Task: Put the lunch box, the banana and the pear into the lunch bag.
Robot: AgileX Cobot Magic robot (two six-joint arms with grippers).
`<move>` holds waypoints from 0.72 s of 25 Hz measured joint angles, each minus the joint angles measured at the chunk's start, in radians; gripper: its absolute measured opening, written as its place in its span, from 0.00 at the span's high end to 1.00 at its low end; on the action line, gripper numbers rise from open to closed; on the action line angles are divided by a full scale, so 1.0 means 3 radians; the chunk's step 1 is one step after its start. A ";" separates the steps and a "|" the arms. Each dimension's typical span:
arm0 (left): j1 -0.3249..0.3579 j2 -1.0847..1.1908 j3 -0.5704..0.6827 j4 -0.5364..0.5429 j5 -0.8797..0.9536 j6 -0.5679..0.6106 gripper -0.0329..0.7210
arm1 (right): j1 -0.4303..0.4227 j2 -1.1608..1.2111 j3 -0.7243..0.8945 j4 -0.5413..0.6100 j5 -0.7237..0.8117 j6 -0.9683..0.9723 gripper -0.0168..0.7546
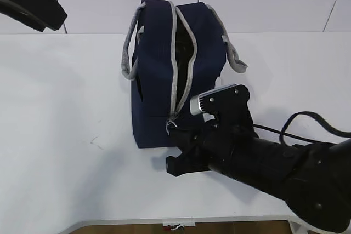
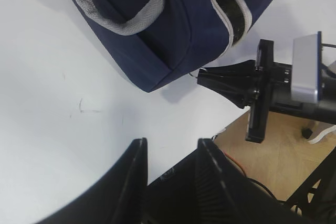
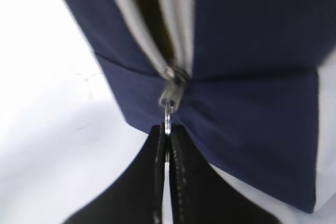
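The bag stood on the white table, its grey zipper parted along the top and a dark gap showing between the tapes. At the near end of the zipper, the right gripper was pinched together on the metal pull ring, its fingers nearly touching. The left gripper hung apart from the bag above bare table, jaws spread and holding nothing. The grey handles drooped down both sides.

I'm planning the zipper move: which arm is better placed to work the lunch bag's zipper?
Right. The right gripper is shut on the zipper pull at the lunch bag end; the left gripper hangs apart over bare table.
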 joint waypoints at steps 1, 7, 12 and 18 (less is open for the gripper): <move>0.0000 0.0000 0.0000 0.0000 0.0000 0.0000 0.64 | 0.0000 -0.0074 0.0000 -0.0019 0.0102 0.0008 0.96; 0.0000 0.0000 0.0021 -0.0008 0.0000 0.0000 0.64 | 0.0000 -0.0531 0.0000 -0.0167 0.0654 0.0027 0.96; 0.0000 0.0000 0.0021 -0.0008 0.0000 0.0000 0.64 | 0.0000 -0.0945 -0.0129 -0.0238 0.1372 0.0027 0.96; 0.0000 0.0035 0.0021 0.0096 0.0000 0.0000 0.64 | 0.0000 -0.1220 -0.0576 -0.0279 0.2344 0.0030 0.96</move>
